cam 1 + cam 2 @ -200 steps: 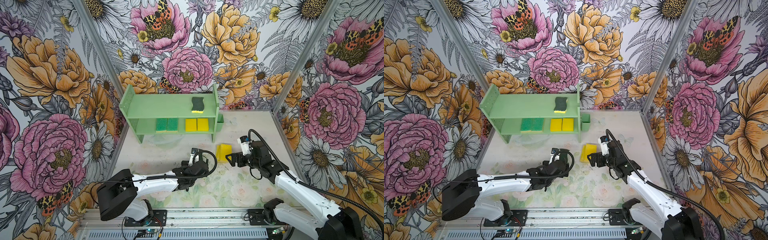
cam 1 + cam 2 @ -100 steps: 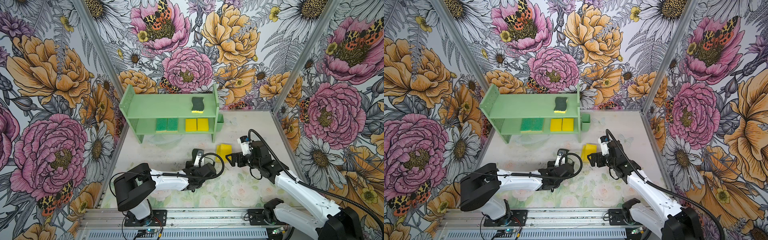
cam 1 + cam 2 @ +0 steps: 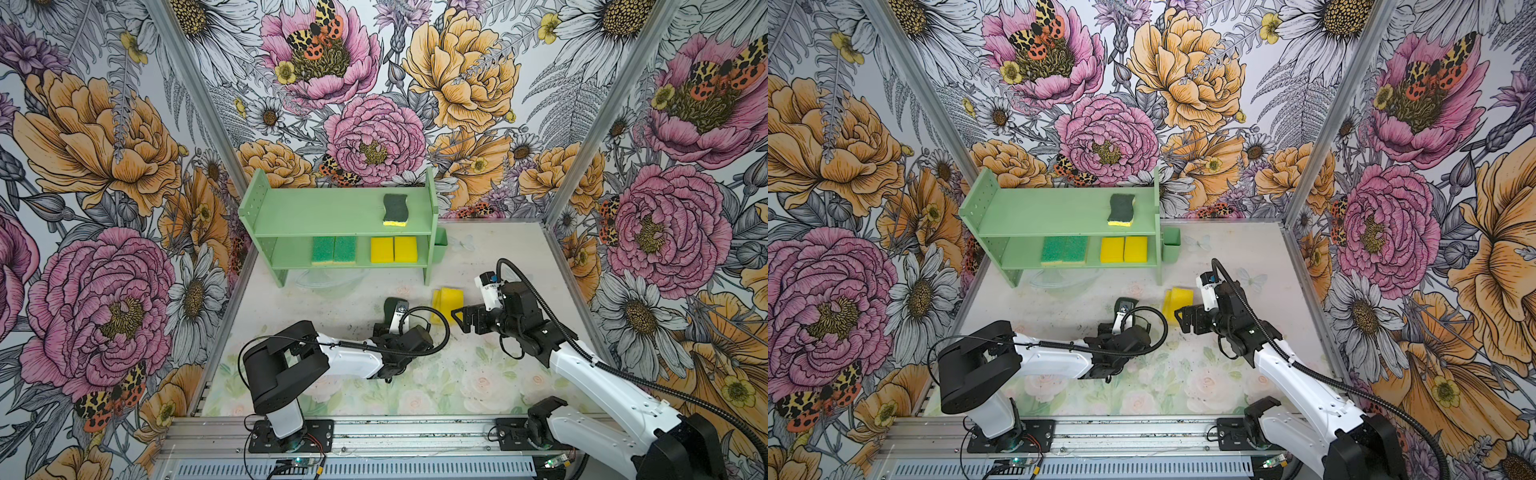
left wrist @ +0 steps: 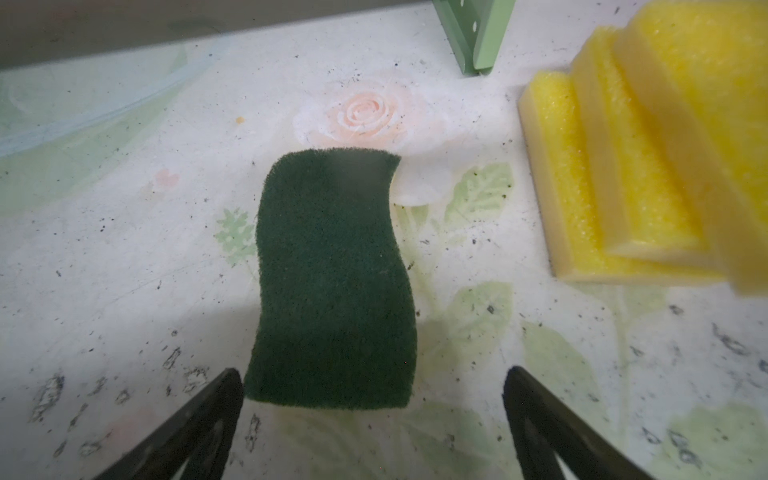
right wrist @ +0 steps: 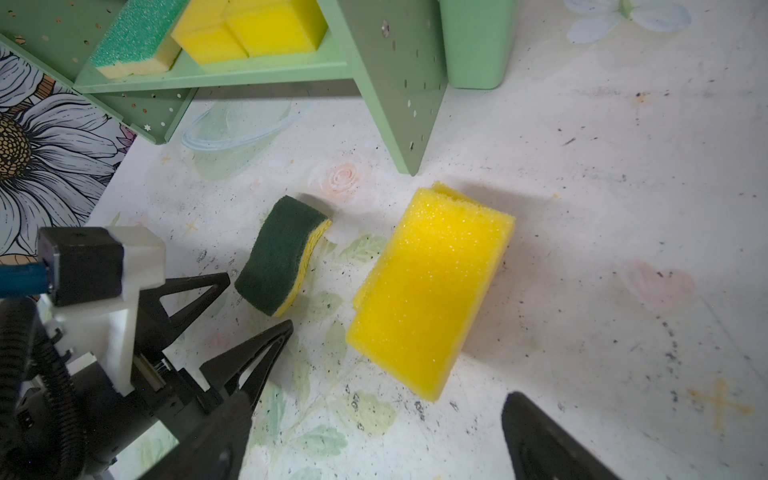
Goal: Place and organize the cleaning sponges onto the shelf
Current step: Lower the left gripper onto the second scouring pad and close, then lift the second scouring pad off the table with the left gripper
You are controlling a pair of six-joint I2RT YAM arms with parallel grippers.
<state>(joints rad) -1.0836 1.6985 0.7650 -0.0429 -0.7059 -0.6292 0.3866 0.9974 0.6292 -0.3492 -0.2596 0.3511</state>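
Dark-green wavy sponge [image 4: 332, 286] lies flat just ahead of the wide-open, empty left end effector [image 4: 372, 374].

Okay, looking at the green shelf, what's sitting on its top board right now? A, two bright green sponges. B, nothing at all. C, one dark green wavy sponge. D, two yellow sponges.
C. A single dark green wavy sponge lies on the top board of the shelf, while the yellow sponges and bright green sponges sit on the lower board.
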